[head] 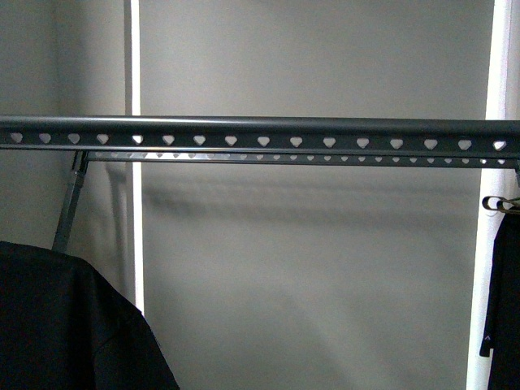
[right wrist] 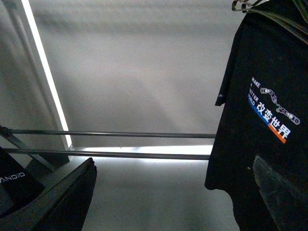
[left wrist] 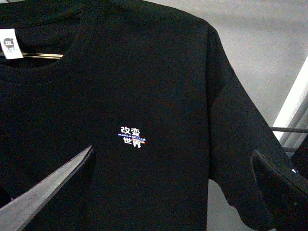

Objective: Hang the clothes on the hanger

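Hanging from a wire hook (right wrist: 242,6), the chain-print T-shirt (right wrist: 240,144) sits just beside the right hand (right wrist: 173,160); it and the left hand (left wrist: 173,150) both gape wide, empty.

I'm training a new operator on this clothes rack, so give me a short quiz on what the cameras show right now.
1. True or false: the left gripper is shut on the black T-shirt.
2. What shape are the small holes along the rack rail? A round; B heart; C square.
3. Short answer: what white item sits inside the T-shirt's collar in the left wrist view?

Key
1. False. Its fingers stand wide apart in front of the shirt.
2. B.
3. The size label.
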Motion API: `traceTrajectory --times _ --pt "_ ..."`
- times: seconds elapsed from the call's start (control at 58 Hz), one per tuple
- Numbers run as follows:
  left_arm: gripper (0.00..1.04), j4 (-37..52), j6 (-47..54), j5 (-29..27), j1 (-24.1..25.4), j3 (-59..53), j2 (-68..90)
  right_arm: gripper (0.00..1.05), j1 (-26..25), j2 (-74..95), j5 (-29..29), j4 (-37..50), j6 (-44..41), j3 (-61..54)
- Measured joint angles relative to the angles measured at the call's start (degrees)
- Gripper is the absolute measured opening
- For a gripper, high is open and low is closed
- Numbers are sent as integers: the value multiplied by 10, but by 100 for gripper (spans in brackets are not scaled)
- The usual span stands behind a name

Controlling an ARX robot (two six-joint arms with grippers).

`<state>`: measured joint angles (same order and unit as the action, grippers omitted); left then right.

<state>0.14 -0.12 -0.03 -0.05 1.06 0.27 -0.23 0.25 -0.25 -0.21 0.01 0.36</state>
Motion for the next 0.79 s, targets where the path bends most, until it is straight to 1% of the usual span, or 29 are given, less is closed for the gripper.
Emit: traceTrajectory --times 0.362,0.379,0.414,0.431,0.448,0.483,0.517,0.534,0.621,0.655,0.672,0.69,0.707,0.759,0.793 --pt "98 -2 -1 3 2 1 1 97 0 0 0 0 0 0" --pt "98 -7 -3 18 6 2 4 97 0 0 0 0 0 0" --pt "98 -37 -18 77 20 12 23 97 0 0 0 0 0 0" --pt "98 -39 -25 98 21 16 40 97 0 0 0 0 0 0" --pt "98 -34 -42 99 18 22 71 97 0 0 -1 0 0 0" --pt "98 -11 -69 72 4 33 116 97 0 0 0 0 0 0" --pt "98 16 -101 32 -9 53 168 97 0 0 1 0 0 0" --pt "98 27 -133 6 -16 75 210 97 0 0 1 0 0 0" --pt "98 28 -209 -54 -21 138 315 97 0 0 0 0 0 0" --pt "98 33 -255 -85 -23 174 377 97 0 0 0 0 0 0" --pt "98 34 -261 -89 -23 183 393 97 0 0 0 0 0 0" --pt "98 41 -289 -107 -24 201 423 97 0 0 0 0 0 0" --pt "98 44 -294 -114 -24 210 438 97 0 0 0 0 0 0" --pt "98 66 -351 -152 -25 265 527 97 0 0 0 0 0 0" --pt "98 67 -372 -162 -25 284 554 97 0 0 0 0 0 0"
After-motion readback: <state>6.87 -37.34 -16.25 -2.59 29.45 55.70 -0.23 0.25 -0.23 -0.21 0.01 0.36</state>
